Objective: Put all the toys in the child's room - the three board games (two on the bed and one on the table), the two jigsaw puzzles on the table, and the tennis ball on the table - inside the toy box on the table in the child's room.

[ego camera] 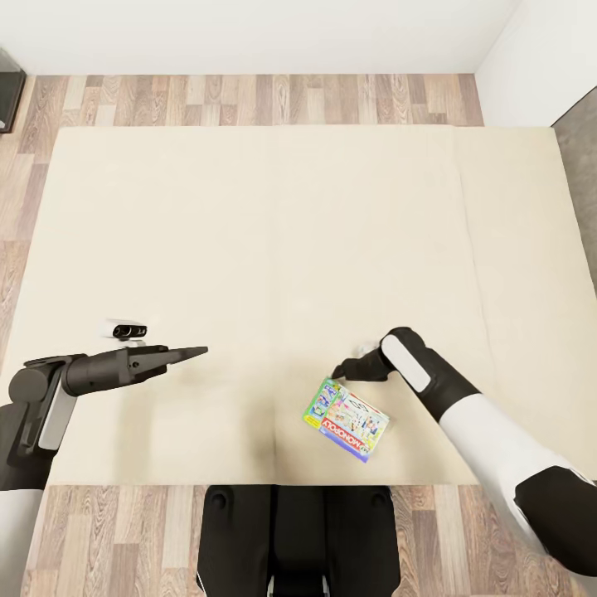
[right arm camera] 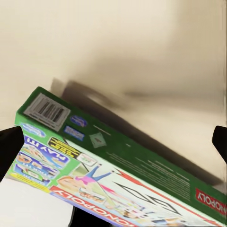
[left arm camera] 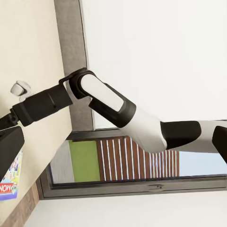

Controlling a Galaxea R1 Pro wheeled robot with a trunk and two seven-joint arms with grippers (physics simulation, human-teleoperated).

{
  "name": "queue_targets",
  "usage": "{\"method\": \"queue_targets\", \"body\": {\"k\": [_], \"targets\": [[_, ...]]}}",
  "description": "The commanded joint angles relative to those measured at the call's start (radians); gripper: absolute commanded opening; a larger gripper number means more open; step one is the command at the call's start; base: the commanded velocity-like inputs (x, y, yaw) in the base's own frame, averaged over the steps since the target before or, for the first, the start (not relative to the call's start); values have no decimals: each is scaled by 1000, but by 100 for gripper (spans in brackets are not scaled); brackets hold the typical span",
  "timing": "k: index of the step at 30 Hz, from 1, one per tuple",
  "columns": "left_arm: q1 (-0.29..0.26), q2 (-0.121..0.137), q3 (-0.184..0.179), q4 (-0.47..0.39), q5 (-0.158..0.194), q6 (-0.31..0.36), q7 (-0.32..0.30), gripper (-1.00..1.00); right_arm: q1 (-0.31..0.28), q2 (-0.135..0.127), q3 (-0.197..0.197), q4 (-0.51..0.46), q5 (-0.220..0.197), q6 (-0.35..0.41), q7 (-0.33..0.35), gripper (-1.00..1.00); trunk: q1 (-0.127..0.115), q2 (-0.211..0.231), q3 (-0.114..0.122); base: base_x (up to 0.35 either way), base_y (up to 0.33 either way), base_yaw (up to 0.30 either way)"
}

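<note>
Head view: right hand (ego camera: 340, 372) just beside Monopoly box (ego camera: 347, 419) on bed (ego camera: 274, 249).

White walls (ego camera: 249, 33) meet a wood-plank floor (ego camera: 249, 99) of mixed brown and grey boards, which borders a wide beige mattress (ego camera: 265, 249) on the far and near sides. A dark piece of furniture (ego camera: 10, 99) stands at the far left corner. From the left wrist camera, a dark-framed window (left arm camera: 137, 163) shows green and slatted brown shapes beyond the glass.
</note>
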Motion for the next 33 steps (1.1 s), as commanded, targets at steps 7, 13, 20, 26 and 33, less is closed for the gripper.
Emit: {"method": "queue_targets", "body": {"k": [7,13,20,26,33], "targets": [[0,-1,-3,0,0,11,-4,100,13,-17,11,-3,-12,1,-6,100,1,-2,-1,0,0,0],[0,-1,-2,0,0,11,-4,100,22,-33,13,-4,-12,1,16,100,1,-2,-1,0,0,0],[0,-1,0,0,0,11,-4,100,39,-46,42,-22,-9,1,95,100,1,-2,-1,0,0,0],[0,1,1,0,0,11,-4,100,64,-49,133,-44,-5,1,118,100,1,-2,-1,0,0,0],[0,1,0,0,-1,11,-4,100,68,-47,158,-56,-8,1,122,100,1,-2,-1,0,0,0]]}}
